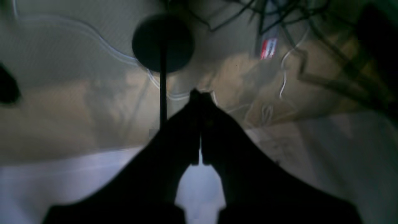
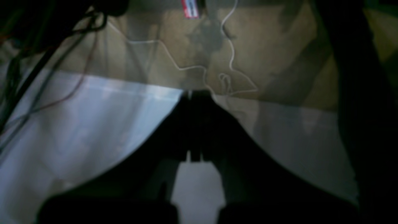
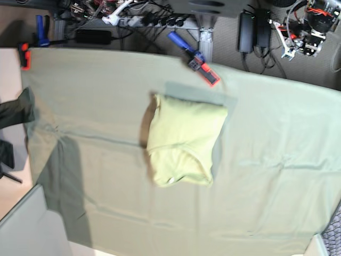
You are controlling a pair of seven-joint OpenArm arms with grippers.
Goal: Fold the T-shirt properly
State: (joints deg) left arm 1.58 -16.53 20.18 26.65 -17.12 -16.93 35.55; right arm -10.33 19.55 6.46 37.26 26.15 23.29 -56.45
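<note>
At the top edge of the base view, left of centre, my right arm is partly in sight; a dark shape sits at the left edge, and I cannot tell what it is. From its wrist camera my right claw (image 2: 195,93) shows its fingers pressed together on nothing, hanging over blurred floor and cables.

In the middle of the bench, on the grey-green table cloth (image 3: 96,106), lies the T-shirt (image 3: 183,141): a compact, roughly rectangular bundle, sleeves tucked in, one end rounded and a little puffy. I judge the folding essentially done; at most the lumpy end and slightly skewed edges could take a flattening pass.

Further right, the cloth shows only creases. My left claw (image 1: 200,93) is likewise pressed together and empty, off the bench, well apart from the shirt.
</note>
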